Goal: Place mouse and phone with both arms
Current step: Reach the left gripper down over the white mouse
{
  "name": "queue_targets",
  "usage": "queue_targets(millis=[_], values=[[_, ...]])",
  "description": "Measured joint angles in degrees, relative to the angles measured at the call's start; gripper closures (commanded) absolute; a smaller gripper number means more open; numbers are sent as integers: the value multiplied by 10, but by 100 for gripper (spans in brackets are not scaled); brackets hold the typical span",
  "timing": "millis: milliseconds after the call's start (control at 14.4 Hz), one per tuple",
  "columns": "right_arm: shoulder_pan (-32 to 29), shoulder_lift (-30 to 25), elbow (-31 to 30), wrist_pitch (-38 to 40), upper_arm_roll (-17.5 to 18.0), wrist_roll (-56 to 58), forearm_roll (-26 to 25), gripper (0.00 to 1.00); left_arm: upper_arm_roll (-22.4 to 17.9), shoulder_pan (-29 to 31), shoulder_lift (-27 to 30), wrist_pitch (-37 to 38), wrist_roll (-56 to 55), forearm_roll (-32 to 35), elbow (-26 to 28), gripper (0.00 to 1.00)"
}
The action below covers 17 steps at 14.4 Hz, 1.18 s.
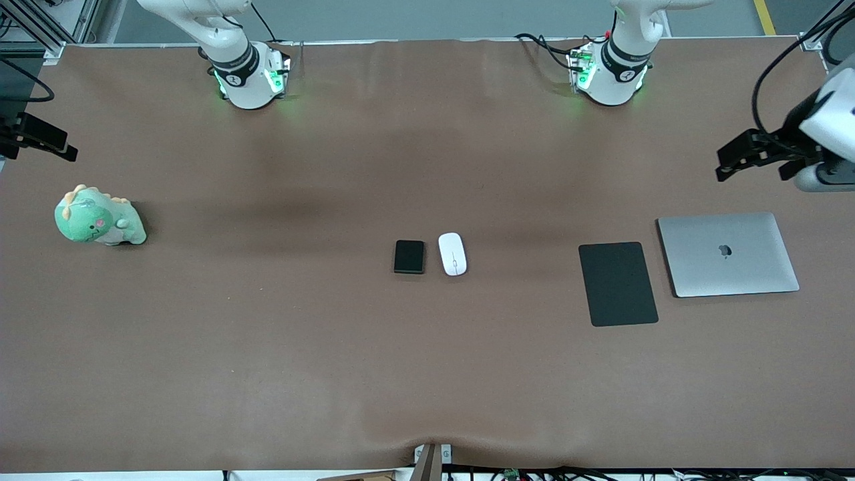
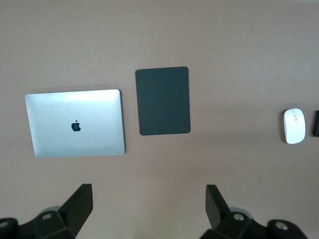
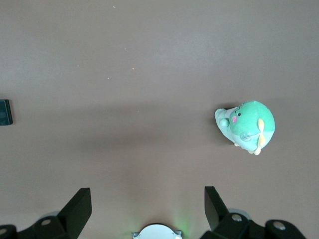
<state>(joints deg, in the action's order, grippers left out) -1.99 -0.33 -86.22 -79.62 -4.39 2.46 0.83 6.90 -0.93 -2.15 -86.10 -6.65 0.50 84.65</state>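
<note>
The white oval mouse [image 1: 452,254] lies mid-table, with the small black phone [image 1: 409,256] right beside it toward the right arm's end. Both also show at the edge of the left wrist view: the mouse [image 2: 294,126] and a sliver of the phone [image 2: 316,123]. The phone's edge shows in the right wrist view [image 3: 5,112]. My left gripper [image 1: 731,159] hangs open and empty over the table at the left arm's end, by the laptop; in its wrist view [image 2: 149,204] only bare table lies between the fingers. My right gripper [image 1: 57,141] hangs open and empty [image 3: 148,204] over the right arm's end.
A flat black mouse pad [image 1: 618,284] and a closed silver laptop [image 1: 728,254] lie side by side toward the left arm's end. A green dinosaur plush [image 1: 99,217] sits toward the right arm's end. The brown table cover [image 1: 267,347] spans the whole table.
</note>
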Motion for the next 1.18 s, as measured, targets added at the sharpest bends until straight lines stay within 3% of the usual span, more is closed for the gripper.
queue_targets(millis=[624, 971, 1180], values=[[0, 13, -1, 0, 0, 0, 0, 0, 3, -93, -63, 0, -61, 2, -1, 0], [0, 22, -1, 23, 0, 0, 0, 0, 3, -139, -135, -15, -79, 14, -30, 0], [0, 29, -1, 27, -1, 0, 0, 0, 4, -184, -178, -44, -149, 15, -36, 0]])
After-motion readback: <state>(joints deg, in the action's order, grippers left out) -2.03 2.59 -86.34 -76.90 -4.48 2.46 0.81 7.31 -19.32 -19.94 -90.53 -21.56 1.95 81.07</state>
